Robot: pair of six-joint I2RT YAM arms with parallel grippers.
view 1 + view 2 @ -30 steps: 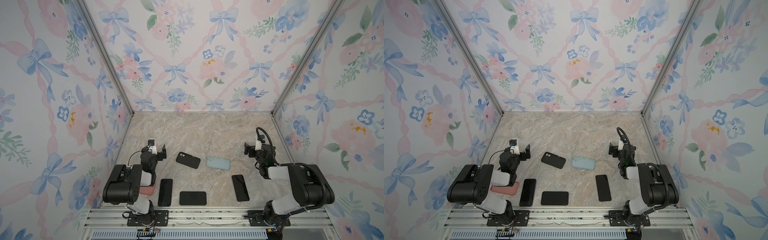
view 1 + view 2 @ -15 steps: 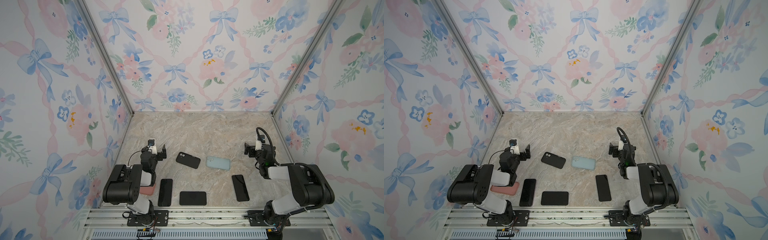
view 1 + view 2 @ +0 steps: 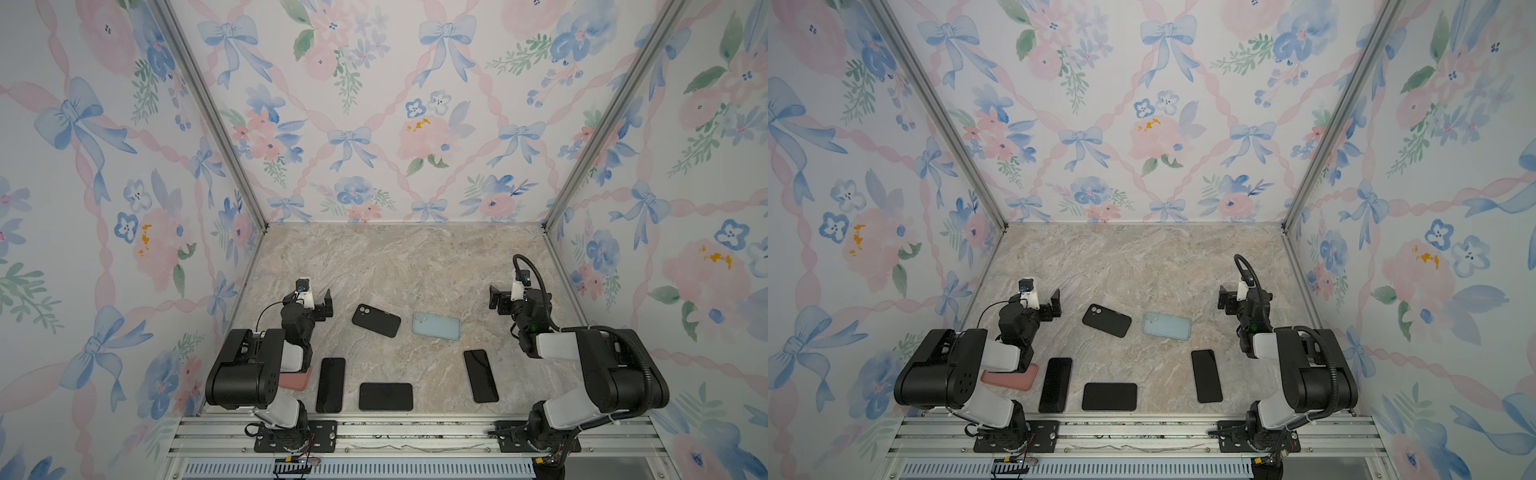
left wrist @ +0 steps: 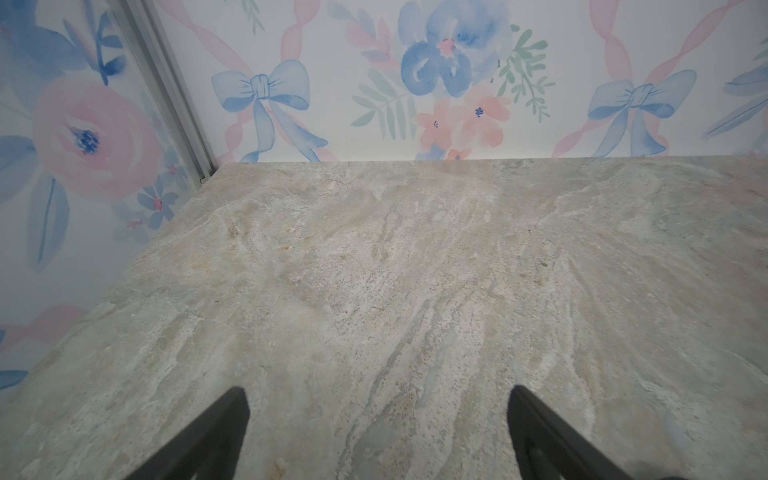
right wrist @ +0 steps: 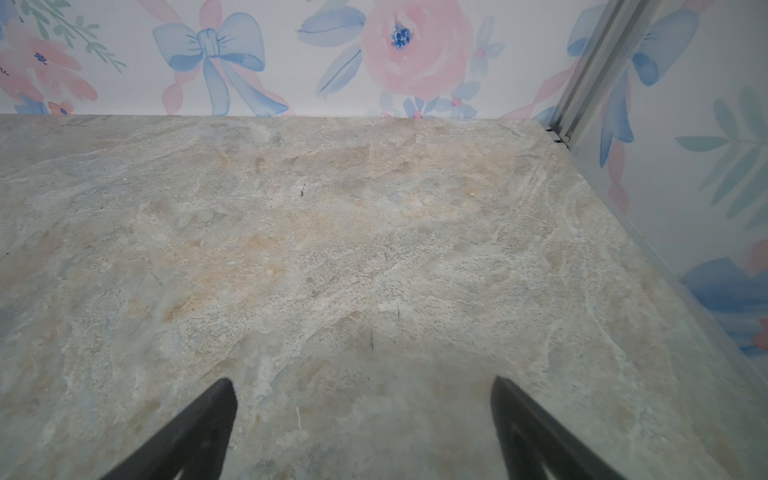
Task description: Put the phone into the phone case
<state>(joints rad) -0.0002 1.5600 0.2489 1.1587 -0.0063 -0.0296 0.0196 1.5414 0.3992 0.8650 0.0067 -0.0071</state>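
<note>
Nothing moved; left gripper [image 4: 376,390], right gripper [image 5: 361,380] spread, empty; arm [image 3: 942,374] half-hides apparent pink case [image 3: 1011,378]

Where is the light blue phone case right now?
In both top views the light blue case lies flat near the middle of the table, just right of the tilted black case.

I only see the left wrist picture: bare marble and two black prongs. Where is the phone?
Observer: Behind your camera. A black phone lies flat near the front edge of the table.
Operator: Is there a case for it?
Observer: Yes, a light blue case lies near the middle of the table.
Operator: Is the other claw holding anything?
Observer: No. The right gripper is open and empty, above bare table.
</note>
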